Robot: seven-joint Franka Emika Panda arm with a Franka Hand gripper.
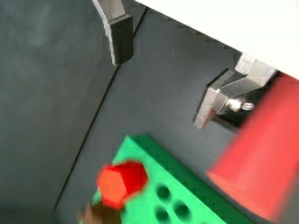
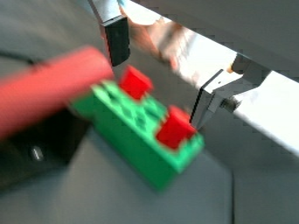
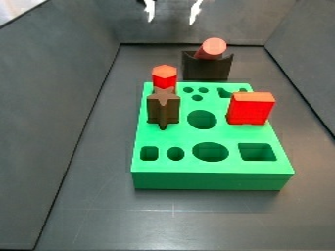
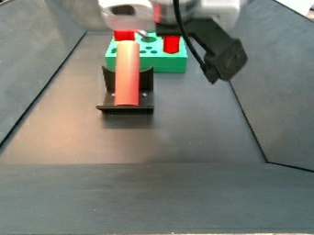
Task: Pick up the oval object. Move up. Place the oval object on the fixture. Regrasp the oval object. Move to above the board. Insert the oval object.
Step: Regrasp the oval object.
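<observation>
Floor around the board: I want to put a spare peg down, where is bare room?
Bare dark floor lies in front of the board and left of it. Crowded behind, where the fixture bears the oval object. The end effector hangs open above.

Dark floor [image 3: 78, 186]: board [image 3: 210, 165], fixture [image 4: 124, 101].

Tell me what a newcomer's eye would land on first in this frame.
Most striking is the long salmon-red oval peg lying in the notch of the dark fixture, just behind the bright green board. The board carries a red hexagonal peg, a red cube and a chunky star-shaped brown peg. The gripper hangs open high above the fixture, holding nothing.
</observation>
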